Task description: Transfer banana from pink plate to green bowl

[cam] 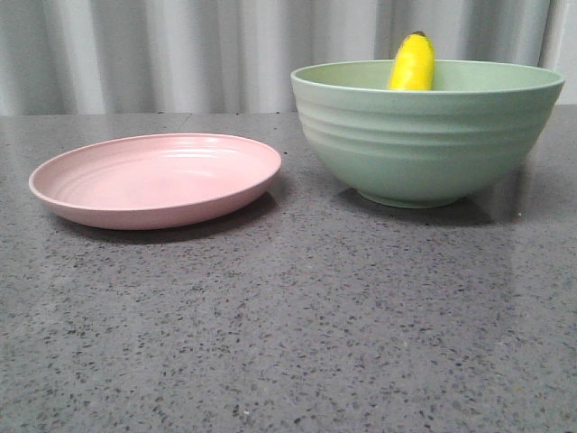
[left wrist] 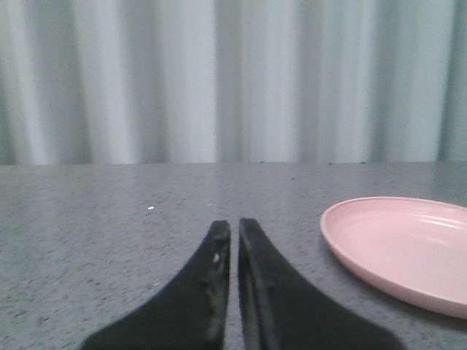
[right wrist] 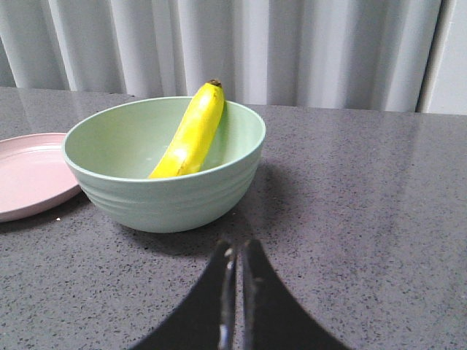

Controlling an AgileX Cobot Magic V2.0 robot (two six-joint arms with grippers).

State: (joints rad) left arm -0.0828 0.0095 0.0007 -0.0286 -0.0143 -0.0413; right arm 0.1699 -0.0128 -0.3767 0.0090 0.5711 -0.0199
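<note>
The yellow banana (cam: 413, 63) leans inside the green bowl (cam: 424, 135) at the right of the front view, its dark tip above the rim. The right wrist view shows the banana (right wrist: 190, 135) resting against the wall of the bowl (right wrist: 168, 193). The pink plate (cam: 158, 179) lies empty to the left of the bowl; it also shows in the left wrist view (left wrist: 405, 251) and in the right wrist view (right wrist: 25, 182). My left gripper (left wrist: 234, 227) is shut and empty, low over the table beside the plate. My right gripper (right wrist: 236, 248) is shut and empty, short of the bowl. Neither gripper shows in the front view.
A grey speckled tabletop (cam: 288, 343) carries both dishes. A pale pleated curtain (cam: 180, 45) hangs behind the table's far edge.
</note>
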